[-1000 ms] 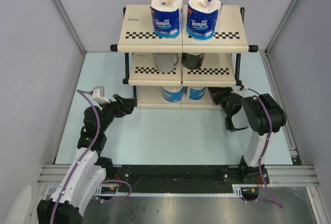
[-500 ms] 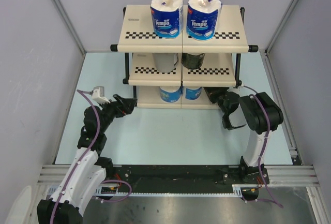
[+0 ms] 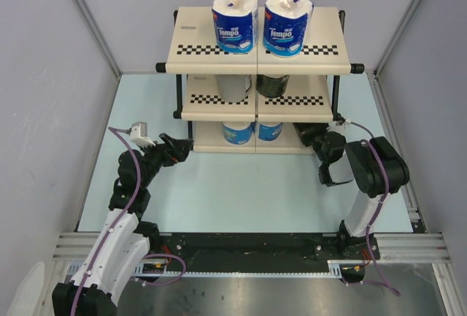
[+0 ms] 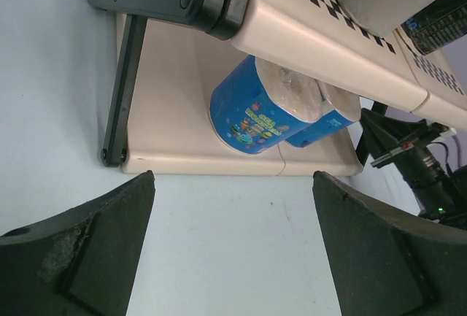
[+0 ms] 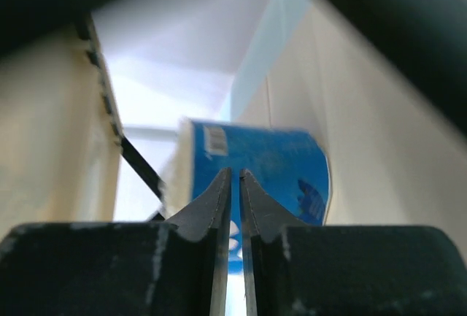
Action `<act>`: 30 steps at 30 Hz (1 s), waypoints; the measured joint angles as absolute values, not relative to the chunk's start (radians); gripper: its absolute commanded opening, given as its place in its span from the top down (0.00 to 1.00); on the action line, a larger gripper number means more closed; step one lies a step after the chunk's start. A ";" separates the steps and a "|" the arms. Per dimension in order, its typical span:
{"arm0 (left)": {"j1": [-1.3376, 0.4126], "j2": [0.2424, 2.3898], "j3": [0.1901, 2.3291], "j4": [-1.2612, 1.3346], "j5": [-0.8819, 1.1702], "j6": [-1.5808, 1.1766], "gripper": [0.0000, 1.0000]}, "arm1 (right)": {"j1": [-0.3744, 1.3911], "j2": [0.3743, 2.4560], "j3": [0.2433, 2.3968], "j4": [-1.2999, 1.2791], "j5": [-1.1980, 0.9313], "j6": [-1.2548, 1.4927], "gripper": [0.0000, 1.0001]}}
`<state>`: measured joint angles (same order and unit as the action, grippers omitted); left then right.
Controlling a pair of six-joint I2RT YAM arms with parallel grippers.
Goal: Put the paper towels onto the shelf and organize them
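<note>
From above, the shelf (image 3: 198,39) stands at the far middle of the pale blue table (image 3: 233,192) with all six paper towels on it. Two blue "Tempo" rolls (image 3: 235,20) stand upright side by side on the top tier, their cardboard cores facing up. A grey roll (image 3: 235,87) and a dark-wrapped roll (image 3: 272,85) sit on the middle tier, half hidden by the panel above. Only the near edges of the bottom pair (image 3: 239,133) peek out.

The left wrist camera shows that bottom pair plainly: glossy blue wrap with cartoon print, soft white paper at the ends, the two rolls touching. It also shows the smooth beige panels with rounded lips, the checkered strip and a black tube frame with a capped end. The left gripper (image 4: 232,179) is spread wide with nothing between its matte, scuffed black fingers (image 4: 80,250). It hangs over bare table near the shelf's near left corner.

The right wrist camera is inside the bottom tier, between beige surfaces. The right gripper (image 5: 234,175) is closed on nothing — only a hairline slit parts its fingertips. A blurred blue roll sits just beyond them, and whether they touch it cannot be told.
</note>
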<state>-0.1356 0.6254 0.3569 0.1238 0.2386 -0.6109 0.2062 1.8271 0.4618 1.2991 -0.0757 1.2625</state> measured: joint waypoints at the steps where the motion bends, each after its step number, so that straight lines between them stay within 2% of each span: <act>1: -0.136 0.625 0.357 0.124 0.238 -0.611 0.07 | 0.189 1.807 0.452 1.299 -0.080 1.258 0.85; 8: -0.136 0.622 0.357 0.119 0.234 -0.611 0.07 | 0.086 1.557 0.368 1.210 -0.114 1.202 0.82; 19: -0.136 0.587 0.357 0.093 0.213 -0.611 0.08 | 0.072 0.973 0.311 0.676 -0.110 1.008 0.81; 27: -0.137 0.550 0.393 0.052 0.217 -0.614 0.25 | 0.063 0.575 0.304 0.334 -0.088 0.929 0.81; 30: -0.138 0.550 0.442 0.061 0.228 -0.630 0.35 | 0.067 0.523 0.319 0.266 -0.087 0.921 0.81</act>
<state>-0.1375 0.5495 0.4423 0.0608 0.2283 -0.6304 0.0673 0.5228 0.3195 0.2665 -0.0872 0.9211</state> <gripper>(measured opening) 0.736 0.195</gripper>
